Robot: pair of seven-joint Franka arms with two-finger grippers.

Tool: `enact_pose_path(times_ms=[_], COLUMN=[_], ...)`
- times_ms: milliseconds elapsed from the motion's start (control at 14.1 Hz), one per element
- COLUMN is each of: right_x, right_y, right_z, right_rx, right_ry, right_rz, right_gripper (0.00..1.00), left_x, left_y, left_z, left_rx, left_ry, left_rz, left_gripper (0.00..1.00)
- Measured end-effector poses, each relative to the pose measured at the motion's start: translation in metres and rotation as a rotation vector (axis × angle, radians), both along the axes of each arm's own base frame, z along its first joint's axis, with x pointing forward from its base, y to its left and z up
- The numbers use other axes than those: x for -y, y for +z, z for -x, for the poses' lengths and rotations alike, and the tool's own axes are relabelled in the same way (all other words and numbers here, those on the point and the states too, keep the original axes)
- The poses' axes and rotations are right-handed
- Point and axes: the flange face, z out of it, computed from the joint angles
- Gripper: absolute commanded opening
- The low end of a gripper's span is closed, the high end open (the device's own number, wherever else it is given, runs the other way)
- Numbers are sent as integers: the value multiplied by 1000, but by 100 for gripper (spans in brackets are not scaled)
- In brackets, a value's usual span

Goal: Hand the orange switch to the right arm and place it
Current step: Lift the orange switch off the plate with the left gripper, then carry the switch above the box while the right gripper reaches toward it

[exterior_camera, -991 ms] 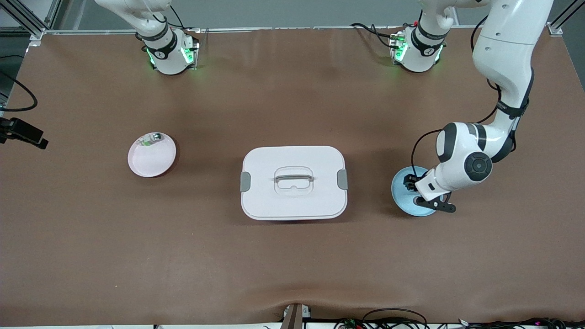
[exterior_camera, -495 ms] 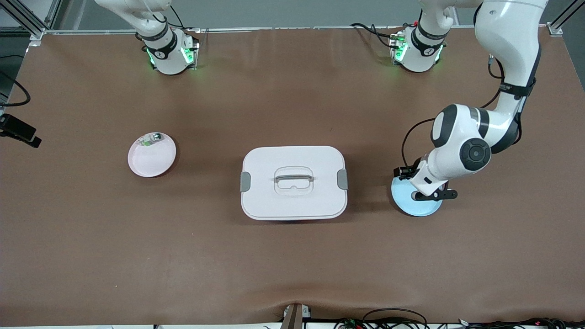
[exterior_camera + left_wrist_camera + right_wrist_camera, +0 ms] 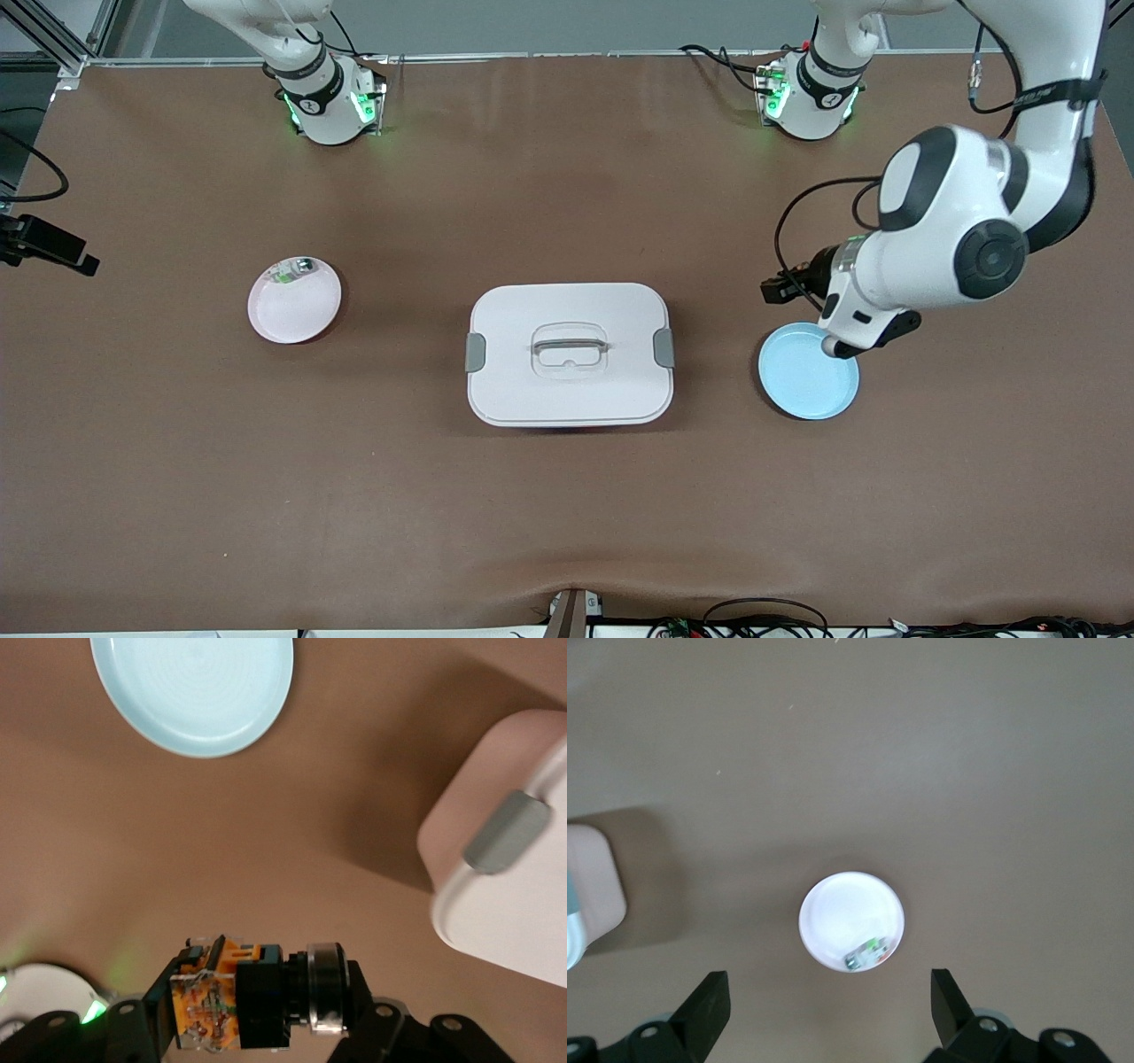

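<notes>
My left gripper [image 3: 784, 288] is up in the air over the table beside the light blue plate [image 3: 808, 381]. In the left wrist view it [image 3: 259, 1014] is shut on the orange switch [image 3: 266, 988], a black body with an orange end and a silver ring, held crosswise between the fingers. The blue plate [image 3: 192, 691] lies bare below. My right gripper [image 3: 830, 1010] is open and empty, high over the pink plate [image 3: 833, 912]. The right arm's hand is at the left edge of the front view.
A white lidded box [image 3: 569, 390] with grey clips stands mid-table; it also shows in the left wrist view [image 3: 523, 904]. The pink plate [image 3: 297, 315] toward the right arm's end holds a small clear-silver part with green marking [image 3: 292, 270].
My left gripper has risen off the blue plate with the switch and swung toward the robots' side. The plate now lies bare. The right arm has barely moved.
</notes>
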Motion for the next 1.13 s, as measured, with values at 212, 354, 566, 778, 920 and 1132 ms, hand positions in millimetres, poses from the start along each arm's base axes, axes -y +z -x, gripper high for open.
enact_pose_path(times_ms=[212,354,566,778,920,1132], right_x=[-11,-19,-38,-75,-129,-205], right_y=[-1,-2,-9,-6,4,10], right_z=[1,1,1,2,9,35], right_rx=[-11,-19,-32,-27,21,73], right_ry=[10,22,13,-44,-71,-79], right_rz=[-74,-100,-200,-257,-272,-298], right_gripper=[100,100,100,100,100,100], left_x=[14,29,52,63,75,126], left_y=[52,76,98,118,134,149], left_z=[-1,1,7,6,2,7], left_rx=[-15,-32,-124,-221,-254,-260], left_ry=[195,265,403,553,683,870], left_rz=[48,109,197,271,320,363], left_gripper=[28,28,28,27,27,27])
